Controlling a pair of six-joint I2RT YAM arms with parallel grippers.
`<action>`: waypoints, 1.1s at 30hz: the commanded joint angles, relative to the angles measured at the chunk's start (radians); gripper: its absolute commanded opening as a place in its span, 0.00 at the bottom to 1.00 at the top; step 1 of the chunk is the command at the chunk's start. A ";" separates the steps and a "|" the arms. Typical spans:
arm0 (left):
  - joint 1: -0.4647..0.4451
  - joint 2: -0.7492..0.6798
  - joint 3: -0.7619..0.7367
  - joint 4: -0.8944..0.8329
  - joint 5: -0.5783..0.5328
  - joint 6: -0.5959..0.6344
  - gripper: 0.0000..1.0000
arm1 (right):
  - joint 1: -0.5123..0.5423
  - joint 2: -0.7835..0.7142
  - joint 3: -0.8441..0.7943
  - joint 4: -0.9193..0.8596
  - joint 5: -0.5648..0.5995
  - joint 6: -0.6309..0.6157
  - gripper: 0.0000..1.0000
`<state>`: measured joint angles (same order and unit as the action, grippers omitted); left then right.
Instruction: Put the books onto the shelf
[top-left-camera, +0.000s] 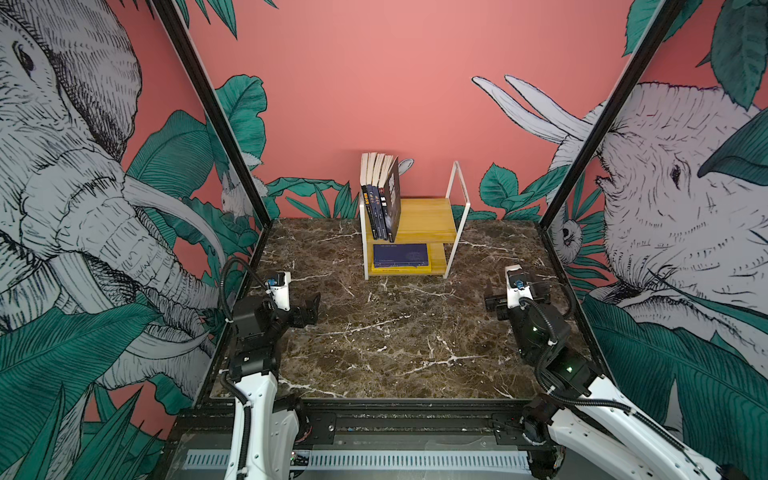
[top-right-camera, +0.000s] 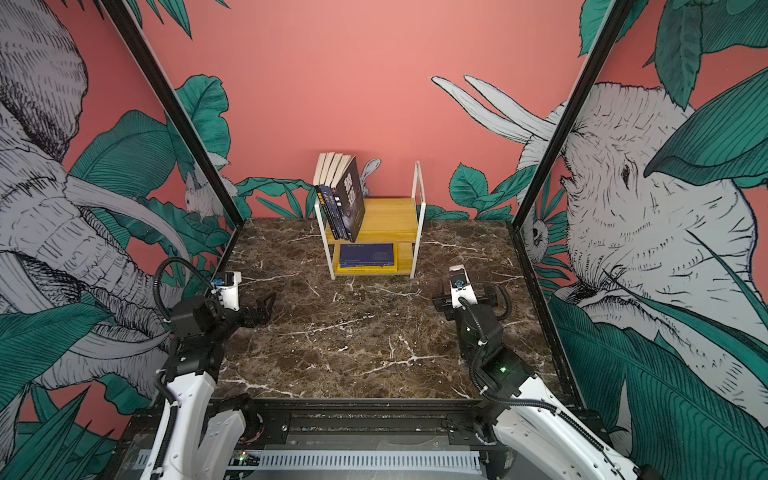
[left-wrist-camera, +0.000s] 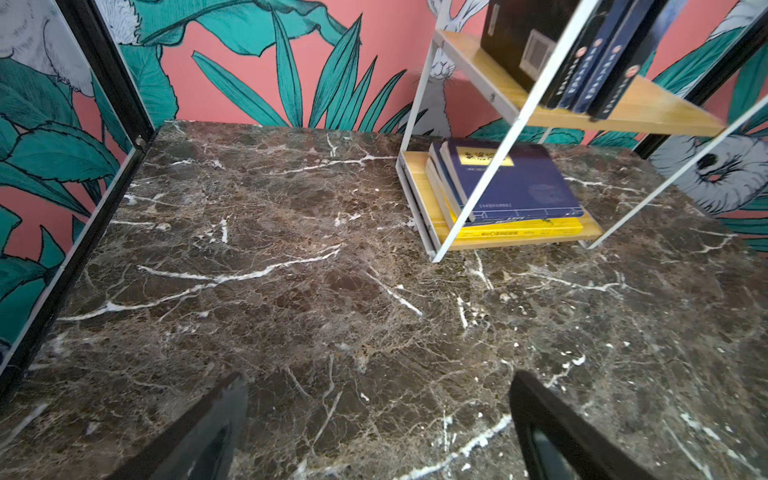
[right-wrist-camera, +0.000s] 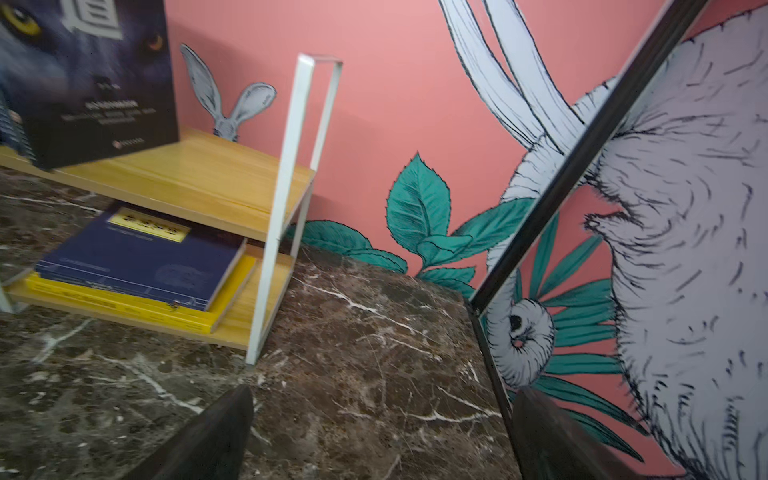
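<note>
The shelf (top-left-camera: 428, 216) (top-right-camera: 388, 216) stands at the back middle of the marble table. On the left of its upper board (right-wrist-camera: 199, 178), several books (top-left-camera: 380, 199) (top-right-camera: 338, 199) stand upright and lean a little. The black wolf-eyed book (top-left-camera: 392, 203) (right-wrist-camera: 91, 83) is outermost. On the lower board navy books with a yellow label (top-left-camera: 400, 254) (left-wrist-camera: 511, 183) (right-wrist-camera: 137, 257) lie flat on a yellow book (left-wrist-camera: 519, 230). My left gripper (top-left-camera: 308, 309) (left-wrist-camera: 378, 378) hovers open and empty at the table's left. My right gripper (top-left-camera: 515, 296) (right-wrist-camera: 384, 390) is open and empty at the right.
Brown marble tabletop (top-left-camera: 374, 340) stretches between the arms and the shelf. Black frame posts (top-left-camera: 216, 116) and patterned walls close in the left, right and back sides. The right half of the shelf's upper board is bare.
</note>
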<state>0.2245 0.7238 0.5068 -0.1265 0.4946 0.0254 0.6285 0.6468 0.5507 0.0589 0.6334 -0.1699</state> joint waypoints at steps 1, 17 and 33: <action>-0.008 0.056 -0.034 0.181 -0.071 0.045 0.99 | -0.057 0.010 -0.072 0.020 0.033 0.027 1.00; -0.110 0.455 -0.179 0.692 -0.078 0.185 0.99 | -0.254 0.464 -0.288 0.619 0.018 0.038 1.00; -0.204 0.734 -0.171 1.060 -0.262 0.116 1.00 | -0.382 0.820 -0.276 1.046 -0.136 0.018 1.00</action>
<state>0.0422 1.4227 0.3462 0.7921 0.2871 0.1493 0.2646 1.4231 0.2592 0.9443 0.5346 -0.1612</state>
